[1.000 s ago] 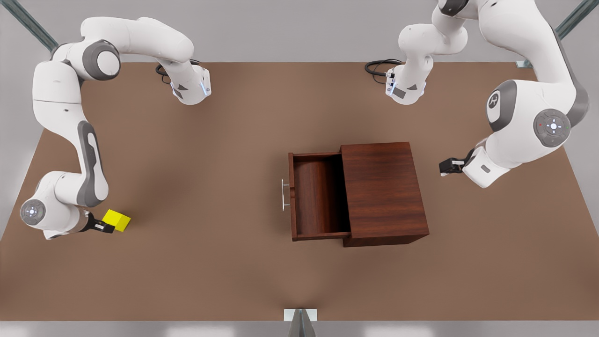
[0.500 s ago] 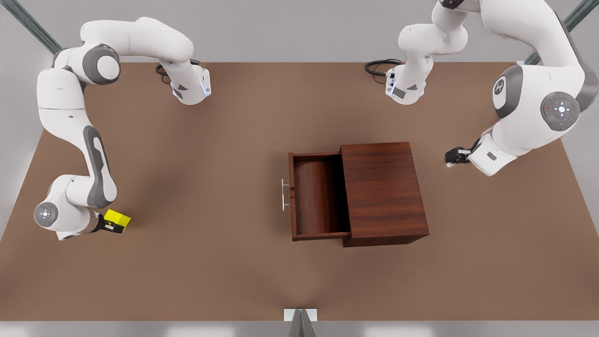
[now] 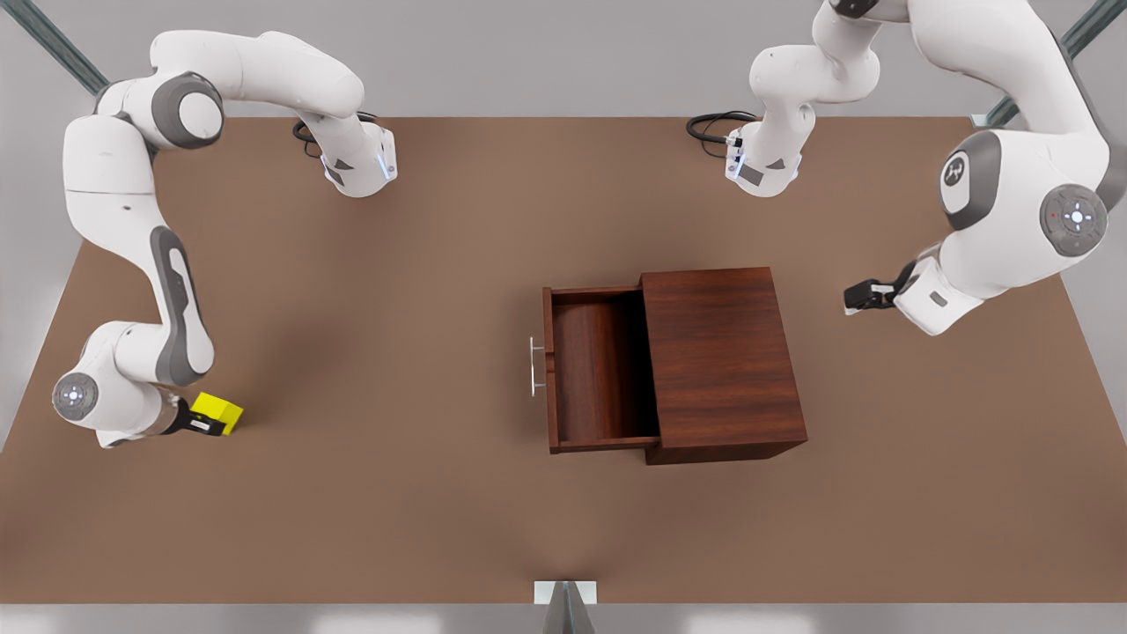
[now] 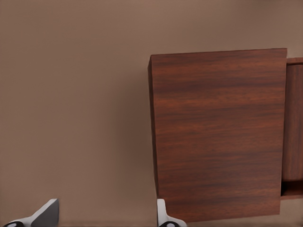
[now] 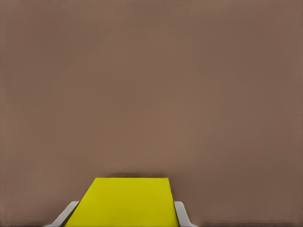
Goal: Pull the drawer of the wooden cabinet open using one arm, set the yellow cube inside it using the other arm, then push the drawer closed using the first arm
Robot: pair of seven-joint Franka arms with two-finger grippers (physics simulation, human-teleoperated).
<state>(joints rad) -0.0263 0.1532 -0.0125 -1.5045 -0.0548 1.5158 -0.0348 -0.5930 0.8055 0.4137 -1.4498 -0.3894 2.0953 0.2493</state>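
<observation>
The small bright yellow cube (image 3: 219,412) sits at the front view's far left, on the brown tabletop (image 3: 396,493), well apart from the dark reddish-brown wooden cabinet (image 3: 722,361). The right gripper (image 3: 204,424) has its black fingers on either side of the cube; in the right wrist view the pale fingertips (image 5: 181,215) flank the yellow block (image 5: 125,201), seemingly closed on its opposite flat faces, though it looks not yet lifted. The cube is probably light and rigid with smooth sides, so a squeeze across two parallel faces near mid-height should hold it. The shallow wooden drawer (image 3: 599,370) with its thin silver bar handle (image 3: 534,365) stands pulled out toward the front view's left. The left gripper (image 3: 865,296) waits beyond the cabinet's right side, jaws spread apart and empty. The left wrist view shows its two fingertips (image 4: 164,220) wide apart beside the cabinet top (image 4: 218,132), which the front view leaves unclear; the front view alone gives cube and drawer together
</observation>
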